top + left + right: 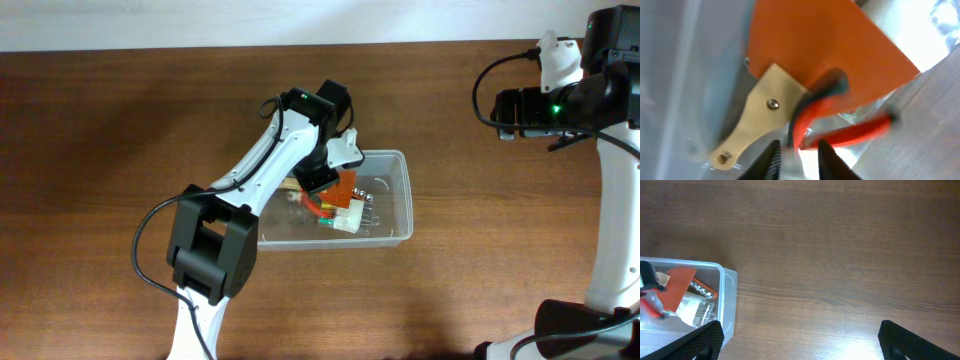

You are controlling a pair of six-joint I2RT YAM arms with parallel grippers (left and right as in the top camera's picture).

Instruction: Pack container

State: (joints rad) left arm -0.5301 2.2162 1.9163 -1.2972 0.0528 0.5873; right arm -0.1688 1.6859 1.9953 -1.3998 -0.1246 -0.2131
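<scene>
On my overhead screen I see the container (pixel 409 200), a clear translucent plastic rectangular tub with rounded corners and a rim. It rests on the brown wooden table (pixel 100 150) near the middle, with its long side running across the view. The left gripper (pixel 325 180) is lowered into the left half of the container, above an orange flat sheet (pixel 346 186) that lies inside. In the left wrist view the sheet fills the upper part, and a beige flat handle (pixel 757 125) with two small screws is fixed to its edge. A red curved piece (pixel 850 132) runs from the sheet down toward the black fingers (pixel 827 157) of this gripper. The two fingers stand only a narrow gap apart, and the end of the red piece reaches into this gap. The picture is blurred there, so I cannot tell if they really pinch it. The right gripper (pixel 799 340) hangs over bare table, well apart from the container, which appears at the left edge of the right wrist view. Its fingers (pixel 705 340) are spread wide and have hold of nothing. Through that view I also see small shiny metal pieces (pixel 704 289) beside the orange sheet.
</scene>
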